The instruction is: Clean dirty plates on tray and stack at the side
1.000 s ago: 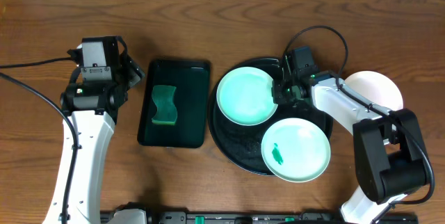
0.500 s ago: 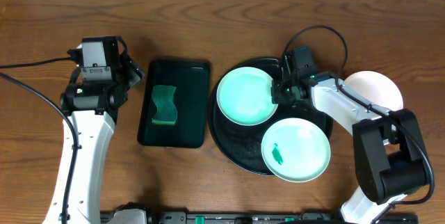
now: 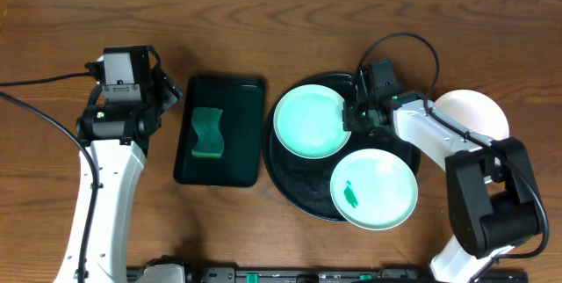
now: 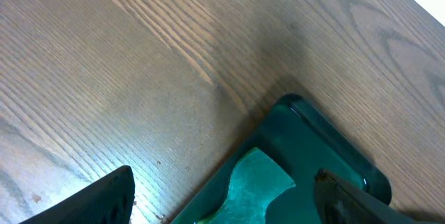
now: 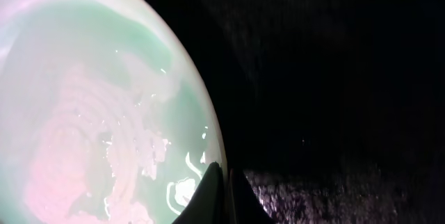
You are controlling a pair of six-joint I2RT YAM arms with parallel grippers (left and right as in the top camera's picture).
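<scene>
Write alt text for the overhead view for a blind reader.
Right gripper closed at the rim of a mint-green round plate on a large round black tray, beside a second mint plate smeared green. A green sponge lies in a rectangular black tray; a white plate sits off-tray.

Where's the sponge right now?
Overhead, the sponge lies in the rectangular tray, just left of the round tray. Its edge also shows at the bottom of the left wrist view.
</scene>
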